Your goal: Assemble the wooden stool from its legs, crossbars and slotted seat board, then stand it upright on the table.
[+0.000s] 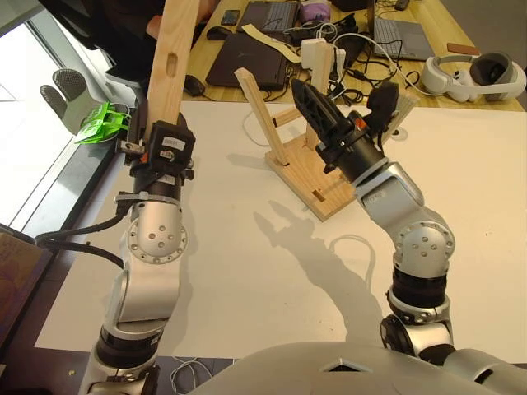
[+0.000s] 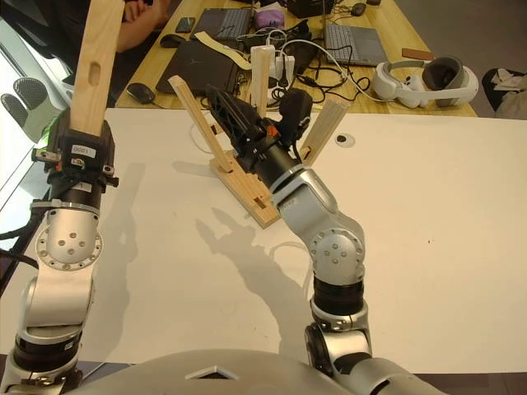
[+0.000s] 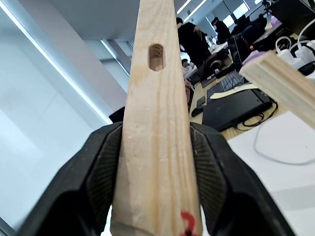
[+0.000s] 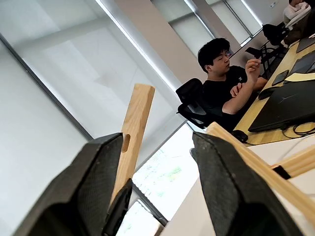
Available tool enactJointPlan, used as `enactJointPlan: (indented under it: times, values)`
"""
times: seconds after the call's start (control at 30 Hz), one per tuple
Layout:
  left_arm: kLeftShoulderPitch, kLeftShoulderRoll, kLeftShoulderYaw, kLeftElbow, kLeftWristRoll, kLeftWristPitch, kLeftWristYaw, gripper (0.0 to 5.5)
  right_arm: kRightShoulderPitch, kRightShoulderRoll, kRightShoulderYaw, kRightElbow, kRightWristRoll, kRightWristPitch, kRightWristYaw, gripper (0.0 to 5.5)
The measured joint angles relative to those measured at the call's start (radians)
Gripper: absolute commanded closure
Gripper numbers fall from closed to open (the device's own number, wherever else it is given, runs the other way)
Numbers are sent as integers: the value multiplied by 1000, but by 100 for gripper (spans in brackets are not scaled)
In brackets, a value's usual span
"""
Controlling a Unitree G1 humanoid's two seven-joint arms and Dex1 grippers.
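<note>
Your left gripper (image 1: pixel 158 132) is clamped on the near end of a loose wooden leg (image 1: pixel 174 49), both pads pressed flat against its sides. The leg's long axis runs nearly level, pointing forward and a little to the right, with its mortise (image 1: pixel 170 62) out beyond the grip. The seat board (image 1: pixel 306 174) lies on the white table (image 1: pixel 247 280), well to the right of that leg and farther back. What look like three fitted legs (image 1: pixel 257 111) splay upward from the board, though the right arm hides part of the joints. Your right gripper (image 1: pixel 350 107) hangs well above the board among those legs, its jaws partly open with nothing between them. So the right arm is much the nearer to the board, and it could steady it. The left arm, meanwhile, would have to carry the leg rightward and turn its free end down toward whichever slot is unfilled.
</note>
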Motion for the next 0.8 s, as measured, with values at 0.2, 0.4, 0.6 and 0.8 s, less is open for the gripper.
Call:
enactJointPlan:
  times: [0.2, 0.4, 0.6, 0.8]
  values:
    - [-91, 0, -104, 80, 150, -158, -47, 346, -25, 34, 3, 68, 140, -2, -50, 286]
    - [-140, -7, -169, 162, 245, -285, -80, 346, -26, 34, 13, 93, 305, -52, -100, 286]
    - [-149, -26, -191, 217, 301, -370, -101, 346, -31, 34, 6, 113, 415, -144, -120, 192]
    - [-150, -54, -195, 233, 353, -423, -131, 346, -45, 33, 38, 120, 449, -197, -141, 133]
